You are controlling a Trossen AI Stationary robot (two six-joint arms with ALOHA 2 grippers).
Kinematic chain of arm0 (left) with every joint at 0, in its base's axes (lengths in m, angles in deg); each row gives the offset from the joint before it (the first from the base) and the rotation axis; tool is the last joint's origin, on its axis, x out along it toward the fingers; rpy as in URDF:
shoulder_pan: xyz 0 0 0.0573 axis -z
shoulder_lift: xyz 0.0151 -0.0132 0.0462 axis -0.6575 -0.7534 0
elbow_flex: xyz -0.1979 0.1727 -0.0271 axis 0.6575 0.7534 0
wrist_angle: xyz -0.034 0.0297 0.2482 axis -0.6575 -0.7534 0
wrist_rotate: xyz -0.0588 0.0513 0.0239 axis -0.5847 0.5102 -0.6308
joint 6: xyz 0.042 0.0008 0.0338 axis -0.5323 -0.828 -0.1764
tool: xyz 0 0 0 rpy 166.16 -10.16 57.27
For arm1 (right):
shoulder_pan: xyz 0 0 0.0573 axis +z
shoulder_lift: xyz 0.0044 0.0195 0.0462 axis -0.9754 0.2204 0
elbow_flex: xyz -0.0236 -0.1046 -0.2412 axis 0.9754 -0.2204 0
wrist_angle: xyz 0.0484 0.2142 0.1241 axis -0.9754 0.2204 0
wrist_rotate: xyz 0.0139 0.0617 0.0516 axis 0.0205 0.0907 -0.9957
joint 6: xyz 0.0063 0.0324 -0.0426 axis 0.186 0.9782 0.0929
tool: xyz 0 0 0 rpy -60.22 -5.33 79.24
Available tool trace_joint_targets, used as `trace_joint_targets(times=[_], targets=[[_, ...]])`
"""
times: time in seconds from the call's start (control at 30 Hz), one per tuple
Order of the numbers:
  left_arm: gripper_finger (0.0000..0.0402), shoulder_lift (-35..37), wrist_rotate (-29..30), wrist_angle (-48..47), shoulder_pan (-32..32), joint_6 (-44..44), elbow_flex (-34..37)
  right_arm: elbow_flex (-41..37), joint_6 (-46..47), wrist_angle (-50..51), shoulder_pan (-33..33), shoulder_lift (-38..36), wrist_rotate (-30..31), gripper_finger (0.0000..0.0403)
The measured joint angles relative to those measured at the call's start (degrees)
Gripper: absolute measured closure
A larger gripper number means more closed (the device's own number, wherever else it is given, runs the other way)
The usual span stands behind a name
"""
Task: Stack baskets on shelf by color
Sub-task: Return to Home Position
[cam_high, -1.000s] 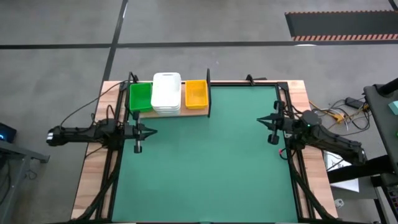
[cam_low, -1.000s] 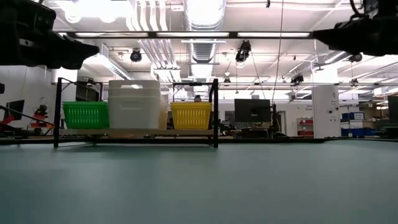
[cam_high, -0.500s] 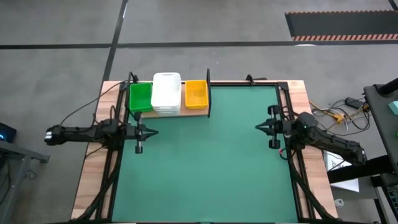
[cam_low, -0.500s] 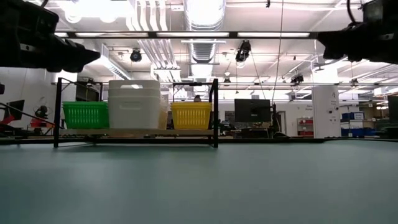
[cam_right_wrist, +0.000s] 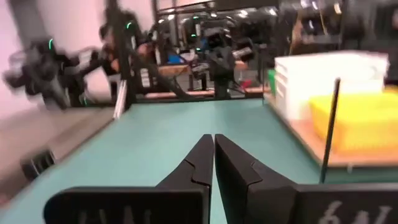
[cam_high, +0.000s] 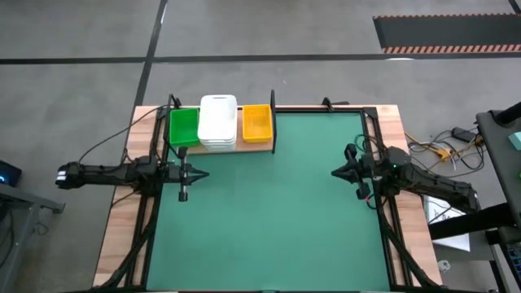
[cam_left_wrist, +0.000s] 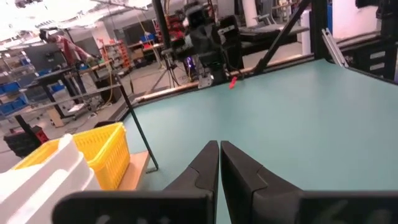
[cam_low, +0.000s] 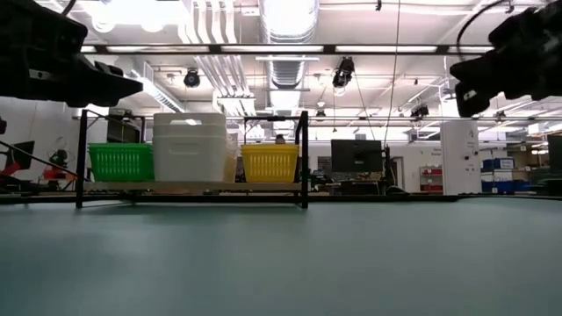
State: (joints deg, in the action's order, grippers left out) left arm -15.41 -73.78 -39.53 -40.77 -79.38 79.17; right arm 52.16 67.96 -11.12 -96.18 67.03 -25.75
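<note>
Looking down on the table, you've got an arm at each side and nothing in either grip. Your left gripper (cam_high: 201, 172) hovers over the left edge of the mat (cam_high: 269, 224), just near of the shelf (cam_high: 257, 145). Its fingers (cam_left_wrist: 205, 163) are pressed together tip to tip. Your right gripper (cam_high: 334, 172) hangs over the mat's right side, well apart from the shelf, its fingers closed flat against each other too. The baskets are all on the shelf at the far left of the mat: green (cam_high: 183, 126) on the left, white (cam_high: 218, 122) in the middle, yellow (cam_high: 256, 121) on the right. From table height the white stack stands taller than its neighbours.
</note>
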Motion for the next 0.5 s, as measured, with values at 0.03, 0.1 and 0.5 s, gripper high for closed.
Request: trace_joint_targets(times=[0.03, 0.1, 0.5], targets=[[0.0402, -0.16, -0.01, -0.09, 0.02, 0.01, 0.00, 0.13, -3.89, 0.43, 1.12, -0.41, 0.70, 0.0394], [0.0402, -0.20, -0.01, -0.11, 0.01, 0.00, 0.00, 0.19, -5.21, 0.60, 2.89, -0.58, 0.66, 0.0394], [0.0402, -0.47, -0.03, -0.07, 0.02, 0.00, 0.00, -1.17, -30.05, -2.50, 23.97, -0.98, 8.35, 0.0394]])
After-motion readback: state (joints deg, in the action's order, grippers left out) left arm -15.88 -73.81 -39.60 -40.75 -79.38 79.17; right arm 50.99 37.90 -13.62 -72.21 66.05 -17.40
